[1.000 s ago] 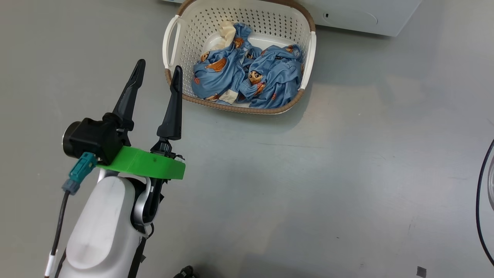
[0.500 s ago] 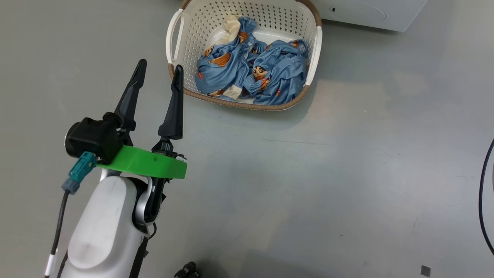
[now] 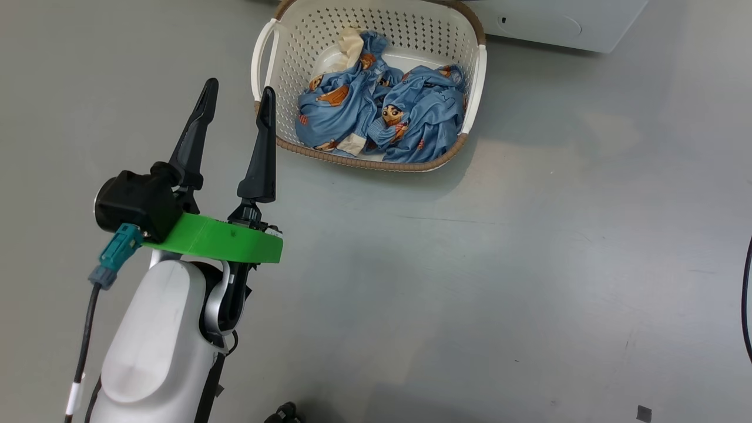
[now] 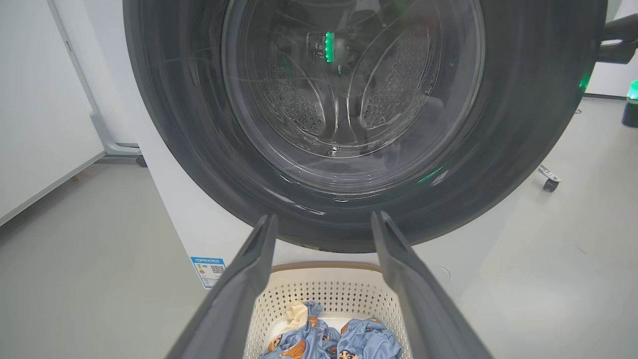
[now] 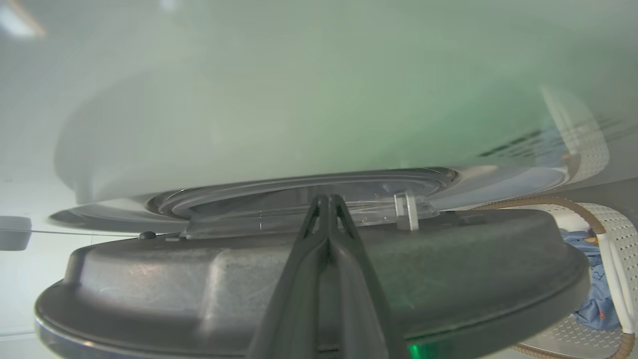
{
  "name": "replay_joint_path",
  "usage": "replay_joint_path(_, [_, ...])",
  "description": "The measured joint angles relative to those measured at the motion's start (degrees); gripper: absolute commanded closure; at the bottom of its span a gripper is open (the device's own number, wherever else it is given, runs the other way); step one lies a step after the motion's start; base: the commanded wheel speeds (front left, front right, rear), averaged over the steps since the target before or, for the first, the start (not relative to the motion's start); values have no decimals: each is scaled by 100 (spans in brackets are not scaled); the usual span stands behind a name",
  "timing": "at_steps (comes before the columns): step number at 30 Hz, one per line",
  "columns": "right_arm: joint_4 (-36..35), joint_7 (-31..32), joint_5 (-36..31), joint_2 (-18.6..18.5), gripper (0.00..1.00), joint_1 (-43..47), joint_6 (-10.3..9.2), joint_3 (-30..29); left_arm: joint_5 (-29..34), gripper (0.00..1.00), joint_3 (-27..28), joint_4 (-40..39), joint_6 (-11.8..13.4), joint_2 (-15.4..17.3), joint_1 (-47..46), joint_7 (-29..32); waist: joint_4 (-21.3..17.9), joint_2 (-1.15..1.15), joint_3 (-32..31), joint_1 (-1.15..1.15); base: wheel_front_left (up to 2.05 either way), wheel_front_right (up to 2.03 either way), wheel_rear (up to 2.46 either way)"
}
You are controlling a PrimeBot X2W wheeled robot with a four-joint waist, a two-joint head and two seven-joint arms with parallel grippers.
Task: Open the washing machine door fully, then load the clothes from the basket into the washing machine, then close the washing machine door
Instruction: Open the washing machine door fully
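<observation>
The cream basket (image 3: 267,53) stands on the floor against the washing machine (image 3: 593,23), with the light-blue printed clothes (image 3: 376,117) heaped inside it. My left gripper (image 3: 239,88) hangs open and empty just left of the basket's near corner. In the left wrist view this gripper (image 4: 324,217) points at the washing machine door (image 4: 164,124), black-rimmed with a glass bowl, above the basket (image 4: 324,294). In the right wrist view my right gripper (image 5: 326,199) is shut, its tips lying against the dark back of the door (image 5: 473,259), which stands ajar from the white machine front (image 5: 299,99).
Grey floor (image 3: 499,264) stretches right of and in front of the basket. A black curved edge (image 3: 747,294) cuts in at the head view's right border. A blue label (image 4: 209,269) sits low on the machine. A white wall panel (image 4: 40,124) stands left of the machine.
The head view has shifted a little, so the basket sits slightly differently in it. My left gripper has risen slightly and stays open. No clothes have moved.
</observation>
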Motion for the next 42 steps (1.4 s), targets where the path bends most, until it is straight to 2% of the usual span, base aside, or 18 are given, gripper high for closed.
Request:
replay_joint_path(25, [-243, 1085, 145, 23, 100, 656, 2, 266, 68, 0, 53, -79, 0, -5, 10, -1, -195, 0, -315, 0, 0, 0, 0])
replay_joint_path(42, [-664, 2005, 401, 142, 100, 1340, 121, 582, 124, 0, 49, -78, 0, 0, 93, -1, -259, 0, -637, 0, 0, 0, 0])
